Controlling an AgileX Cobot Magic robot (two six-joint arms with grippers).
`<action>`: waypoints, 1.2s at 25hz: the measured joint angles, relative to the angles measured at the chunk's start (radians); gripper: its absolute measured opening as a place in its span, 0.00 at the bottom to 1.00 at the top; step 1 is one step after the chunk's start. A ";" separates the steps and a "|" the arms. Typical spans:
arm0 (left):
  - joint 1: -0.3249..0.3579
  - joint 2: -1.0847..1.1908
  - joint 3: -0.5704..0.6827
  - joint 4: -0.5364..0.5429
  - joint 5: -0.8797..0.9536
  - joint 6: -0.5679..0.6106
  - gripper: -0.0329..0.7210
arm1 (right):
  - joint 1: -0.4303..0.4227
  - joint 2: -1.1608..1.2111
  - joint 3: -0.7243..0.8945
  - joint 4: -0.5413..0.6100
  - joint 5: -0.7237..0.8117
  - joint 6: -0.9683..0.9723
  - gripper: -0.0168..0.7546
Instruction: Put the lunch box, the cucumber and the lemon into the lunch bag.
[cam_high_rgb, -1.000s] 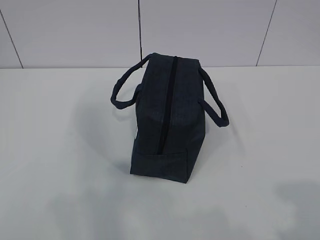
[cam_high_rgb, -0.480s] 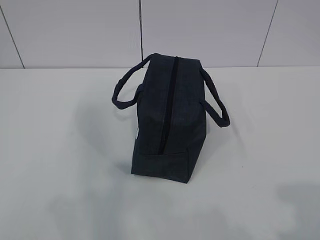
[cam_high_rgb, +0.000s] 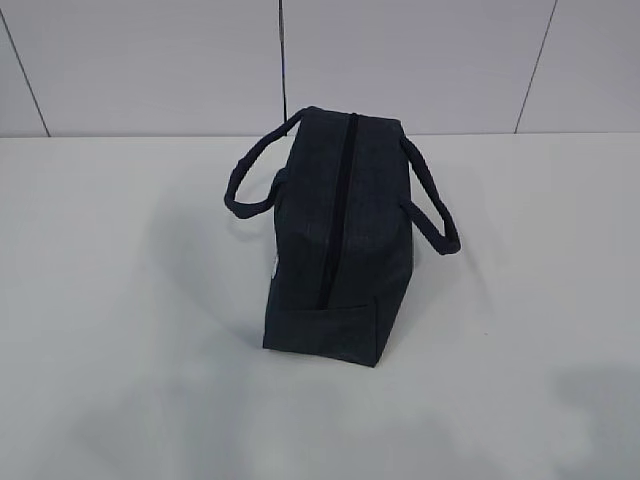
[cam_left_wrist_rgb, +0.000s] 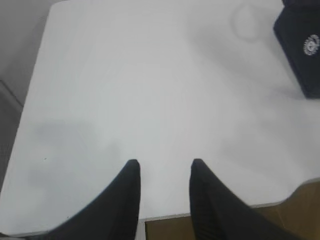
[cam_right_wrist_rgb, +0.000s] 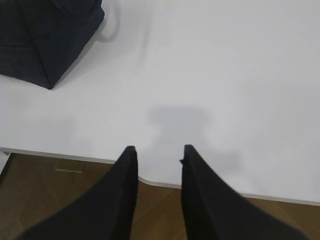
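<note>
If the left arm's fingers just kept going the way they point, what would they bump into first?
Probably only the bare white table: the left gripper aims across open surface, and the dark navy fabric lunch bag sits well to the right of that line.

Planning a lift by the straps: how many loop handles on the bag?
2. On the dark navy fabric lunch bag, one loop handle hangs left, the other handle right.

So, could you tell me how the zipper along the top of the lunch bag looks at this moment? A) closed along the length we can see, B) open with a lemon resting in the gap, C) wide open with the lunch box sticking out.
A: in the exterior view the zipper runs as one thin dark line along the top of the lunch bag, with no gap and nothing sticking out.
</note>
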 joint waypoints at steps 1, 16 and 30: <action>0.024 0.000 0.000 0.000 0.000 0.000 0.36 | 0.005 0.000 0.000 0.000 0.000 0.000 0.33; 0.049 0.000 0.000 0.000 0.000 0.000 0.36 | 0.024 0.000 0.000 0.000 0.000 0.000 0.33; 0.049 0.000 0.000 0.000 0.000 0.000 0.36 | 0.024 0.000 0.000 0.000 0.000 0.000 0.33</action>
